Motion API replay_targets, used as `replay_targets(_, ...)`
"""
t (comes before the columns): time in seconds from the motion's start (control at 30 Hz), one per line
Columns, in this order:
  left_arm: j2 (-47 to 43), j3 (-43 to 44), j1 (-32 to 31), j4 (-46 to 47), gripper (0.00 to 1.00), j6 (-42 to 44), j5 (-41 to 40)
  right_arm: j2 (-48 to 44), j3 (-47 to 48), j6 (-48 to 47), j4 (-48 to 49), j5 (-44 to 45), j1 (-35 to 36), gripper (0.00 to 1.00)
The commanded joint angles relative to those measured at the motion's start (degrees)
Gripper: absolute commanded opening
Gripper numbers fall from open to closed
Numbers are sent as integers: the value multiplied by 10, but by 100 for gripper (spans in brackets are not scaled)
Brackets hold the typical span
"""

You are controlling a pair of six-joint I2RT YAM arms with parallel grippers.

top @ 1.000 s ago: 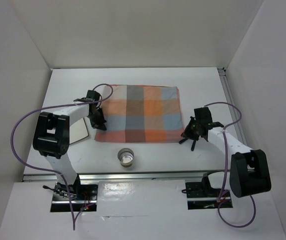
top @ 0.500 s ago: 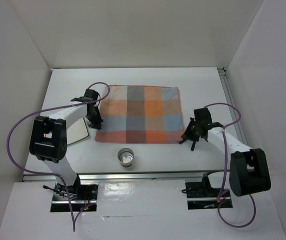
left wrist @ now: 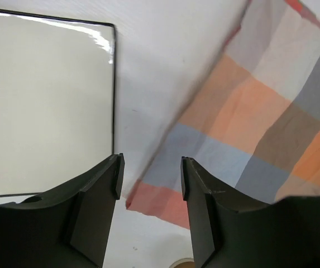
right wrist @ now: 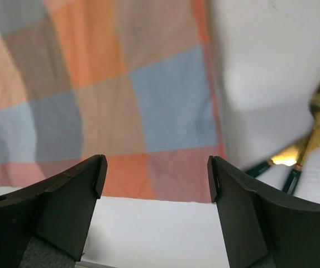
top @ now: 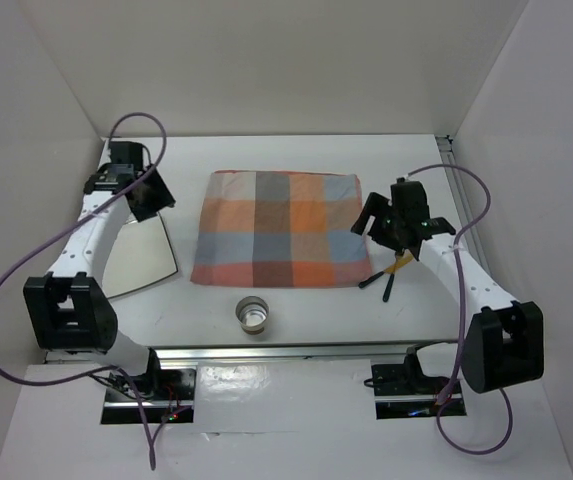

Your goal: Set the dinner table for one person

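My left gripper (left wrist: 148, 173) is hanging with its jaws parted and nothing between them. My right gripper (right wrist: 157, 173) is standing wider still, also empty. A second ago both were pinched shut at the side edges of the checked mat (top: 281, 228); now both are letting go and lifting clear, the left one swinging off toward the far left corner. I am reading that as the mat being placed: it is lying flat in the middle of the worktop (top: 296, 160), which is stretching white and broad under everything, its metal rail (top: 266, 350) running along the near edge. Nothing is sitting on the mat yet (so most of the setting is still to be done, I am judging). The square white plate (top: 138, 258) is waiting left of the mat, apart from it, partly under my left arm. The gold cutlery (right wrist: 310, 139) with dark handles is lying just beside the mat's right edge, below my right gripper. A small metal cup (top: 253, 314) is standing near the mat's near edge; it is crowding that side a little.
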Motion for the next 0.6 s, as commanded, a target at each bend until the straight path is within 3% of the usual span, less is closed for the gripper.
replay_targets(0.0, -35, 0, 58, -19, 62, 11, 45, 9, 69, -16, -5, 4, 45, 85)
replay_targets(0.2, -95, -147, 138, 39, 61, -41, 164, 54, 106, -16, 5, 16, 117, 86)
replay_targets(0.4, -147, -203, 236, 76, 59, -67, 163, 79, 117, -35, 11, -16, 157, 87)
replay_targets(0.5, -141, -208, 265, 82, 67, -67, 199, 92, 122, -52, 18, -41, 172, 89)
replay_targets(0.57, -135, -219, 265, 82, 72, -67, 221, 103, 141, -52, 18, -41, 192, 96)
